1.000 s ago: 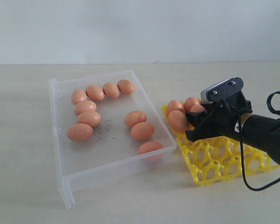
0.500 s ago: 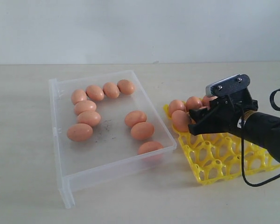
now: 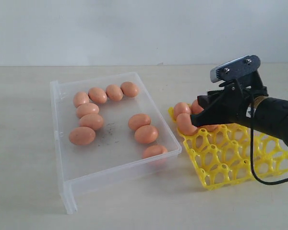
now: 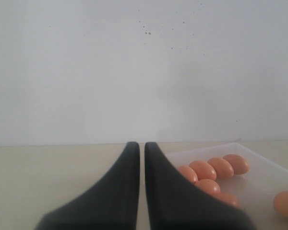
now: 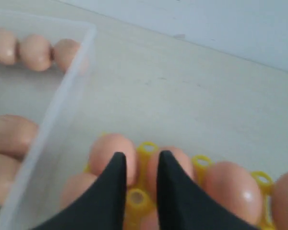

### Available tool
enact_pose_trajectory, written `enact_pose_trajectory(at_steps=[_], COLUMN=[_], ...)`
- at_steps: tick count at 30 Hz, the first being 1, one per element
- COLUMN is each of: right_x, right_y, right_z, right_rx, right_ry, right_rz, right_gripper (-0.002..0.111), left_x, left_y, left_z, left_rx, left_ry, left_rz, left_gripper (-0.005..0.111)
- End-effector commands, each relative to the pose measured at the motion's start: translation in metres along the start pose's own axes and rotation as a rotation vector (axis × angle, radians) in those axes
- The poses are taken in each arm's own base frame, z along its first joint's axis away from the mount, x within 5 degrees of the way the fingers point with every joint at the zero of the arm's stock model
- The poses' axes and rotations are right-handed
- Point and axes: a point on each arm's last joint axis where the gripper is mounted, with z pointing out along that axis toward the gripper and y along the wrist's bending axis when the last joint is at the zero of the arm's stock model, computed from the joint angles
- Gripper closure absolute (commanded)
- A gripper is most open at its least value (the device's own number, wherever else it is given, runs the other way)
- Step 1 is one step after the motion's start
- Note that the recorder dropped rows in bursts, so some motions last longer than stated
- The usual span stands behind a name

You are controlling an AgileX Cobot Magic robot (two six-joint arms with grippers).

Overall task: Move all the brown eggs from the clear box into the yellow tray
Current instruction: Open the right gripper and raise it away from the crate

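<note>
Counting ten brown eggs [image 3: 146,134] in the clear box [image 3: 116,171], we see them lying flat, long axes mostly approx. left-right in ext. view; others sit in the yellow tray [image 3: 222,165] corner by the box. R gripper [image 3: 196,122] above those: jaws narrowly parted, empty; L gripper [image 4: 141,146] pinched closed.

Table: pale beige top [image 3: 24,182] with a matte, faintly streaked surface, reaching back to the wall.
Wall: plain off-white [image 3: 110,28], meeting the table's far edge in a straight level line.
Mark: one small dark fleck [image 3: 159,63] at the table's far edge, right of its middle.
Specks: tiny dark dots [image 4: 146,32] scattered high on the wall, seen in the left wrist view.
</note>
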Motion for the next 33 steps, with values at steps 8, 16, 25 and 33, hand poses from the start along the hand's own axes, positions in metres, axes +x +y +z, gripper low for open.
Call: enact_pose_trajectory(at_steps=[8,16,25,33], right_x=[-0.005,-0.005,-0.004,-0.004], right_y=[0.029,0.027,0.034,0.025], right_z=[0.011,0.022,0.021,0.026], right_rx=[-0.098,-0.092,-0.159,-0.073], right_ry=[0.053,0.095,0.110,0.247], right_rz=[0.003,0.046,0.066,0.039], right_gripper=[0.108,0.108,0.108,0.108], left_x=[-0.002,-0.002,-0.002,-0.002], left_y=[0.000,0.000,0.000,0.000], left_z=[0.000,0.000,0.000,0.000], left_rx=[-0.002,-0.002,-0.002,-0.002], left_ry=[-0.013,-0.013,-0.013,-0.013], left_rz=[0.000,0.000,0.000,0.000], left_gripper=[0.103,0.103,0.103,0.103])
